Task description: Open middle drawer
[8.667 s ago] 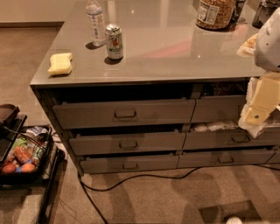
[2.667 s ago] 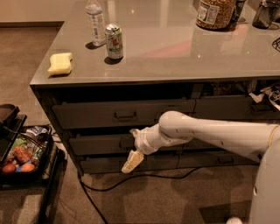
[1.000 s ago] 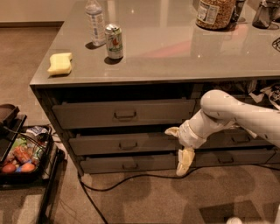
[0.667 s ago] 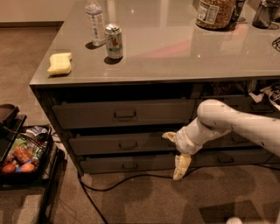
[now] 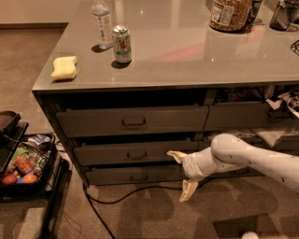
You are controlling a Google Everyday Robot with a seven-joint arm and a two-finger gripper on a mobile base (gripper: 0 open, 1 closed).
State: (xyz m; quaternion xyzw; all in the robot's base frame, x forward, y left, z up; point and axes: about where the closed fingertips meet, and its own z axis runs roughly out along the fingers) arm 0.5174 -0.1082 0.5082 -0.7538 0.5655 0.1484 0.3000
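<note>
The middle drawer (image 5: 107, 153) is the grey-brown front between a taller top drawer (image 5: 93, 122) and a slimmer bottom drawer (image 5: 107, 176). Its small metal pull (image 5: 136, 155) sits at the centre. The front stands about level with the other two, with a dark gap above it. My gripper (image 5: 181, 173) is open and empty, just off the right end of the middle drawer and well right of the pull. One finger (image 5: 175, 155) points at the drawer's right end, the other (image 5: 188, 191) hangs down toward the floor. My white arm (image 5: 247, 158) comes in from the right.
On the counter (image 5: 187, 56) stand a yellow sponge (image 5: 64, 67), a water bottle (image 5: 102, 23), a soda can (image 5: 122, 44) and a jar (image 5: 228, 14). A black cable (image 5: 131, 193) lies on the floor. A rack of food (image 5: 18, 163) stands at left. The right-hand drawers (image 5: 275, 121) hold clutter.
The arm swung in from the far right to the middle drawer's pull, then backed off to the right. Over the last second the gripper drifted slightly left and down. The drawers have not moved.
</note>
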